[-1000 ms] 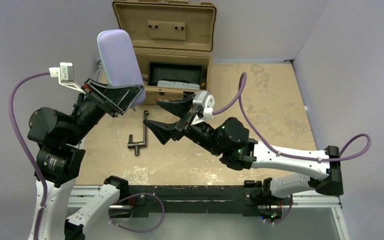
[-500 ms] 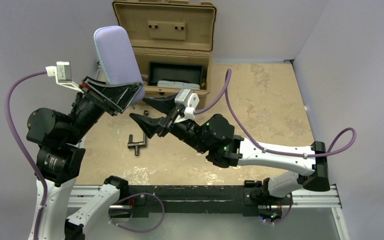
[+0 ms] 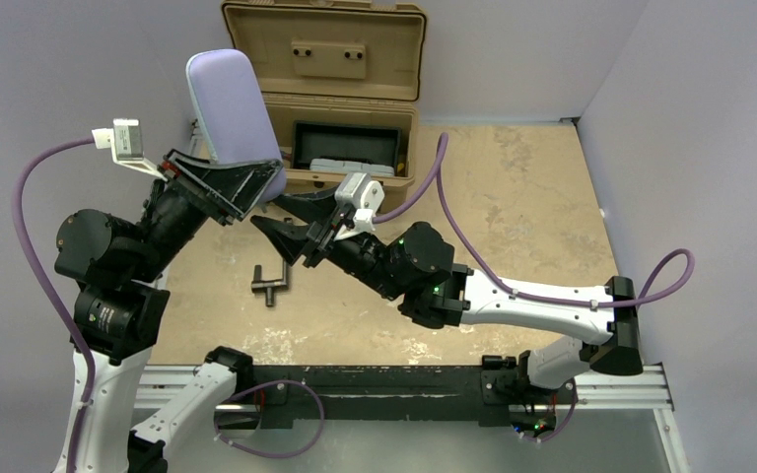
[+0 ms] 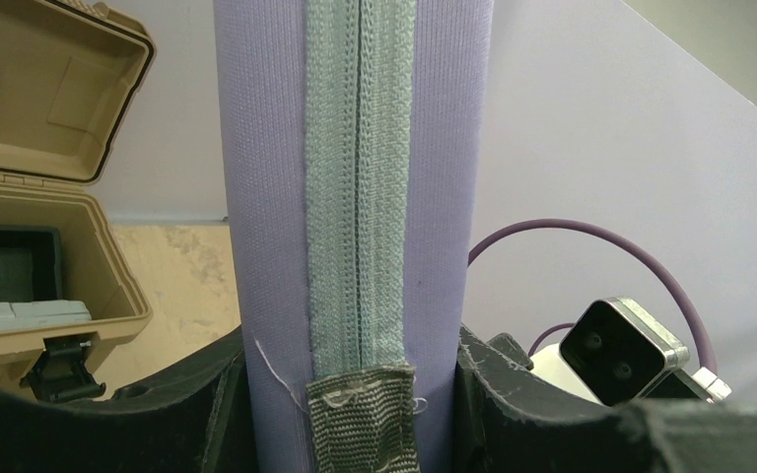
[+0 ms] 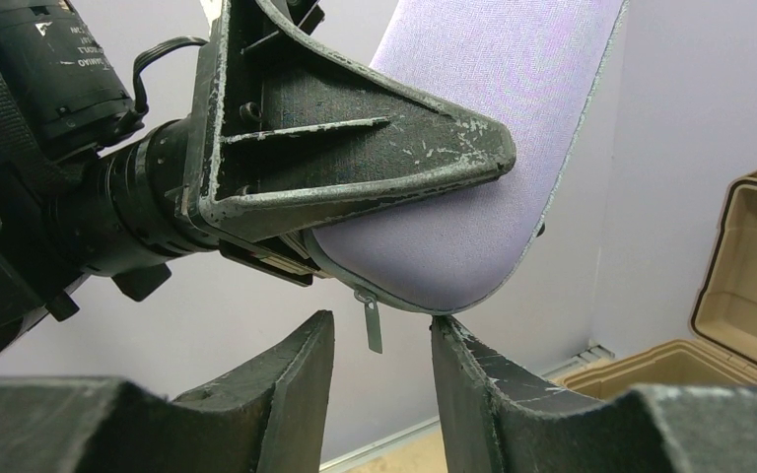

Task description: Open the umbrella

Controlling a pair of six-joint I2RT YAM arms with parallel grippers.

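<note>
Lavender-grey oblong zippered hard case (image 3: 229, 103) raised above the desk (image 3: 532, 197).
Left jaws clamped on its lower end; right jaws apart, flanking the small metal zipper pull (image 5: 373, 325).

The case (image 4: 266, 148) runs off the top and bottom of the left wrist view, and its closed zip (image 4: 360, 197) hides whatever is inside. From above, the left gripper (image 3: 256, 182) covers its lower end. The toolbox (image 4: 49, 99) is cut by the picture's top edge. The dark metal piece (image 3: 271, 279) on the table (image 3: 532, 197) is a bent, crank-like rod.
</note>
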